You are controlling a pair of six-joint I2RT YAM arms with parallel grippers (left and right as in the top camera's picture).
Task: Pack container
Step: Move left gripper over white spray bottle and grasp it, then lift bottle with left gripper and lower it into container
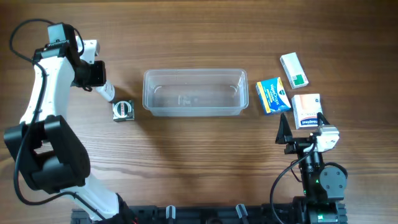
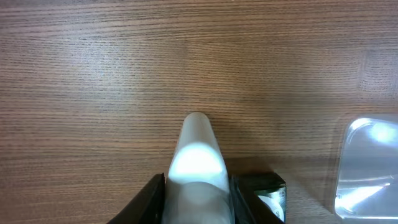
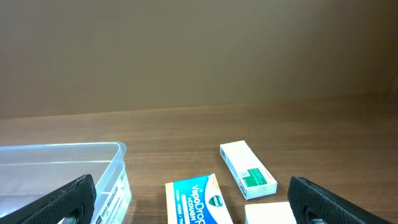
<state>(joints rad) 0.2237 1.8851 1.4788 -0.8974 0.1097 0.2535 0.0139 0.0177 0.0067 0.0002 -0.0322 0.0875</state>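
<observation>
The container (image 1: 194,92) is a clear plastic tub, empty, in the middle of the table; its corner also shows in the left wrist view (image 2: 367,162) and its end in the right wrist view (image 3: 62,168). Left of it, my left gripper (image 1: 101,84) is shut on a white bottle (image 2: 196,155), a finger pressed on each side of it, low over the wood. My right gripper (image 1: 303,129) stands wide open at the right, just in front of the boxes, with nothing between its fingers (image 3: 74,196).
A small dark box (image 1: 124,110) sits just beside the bottle and the left gripper's right finger (image 2: 267,190). Right of the tub lie a blue cough-drop box (image 1: 272,95), a white-and-green box (image 1: 294,69) and a white-and-orange box (image 1: 306,109).
</observation>
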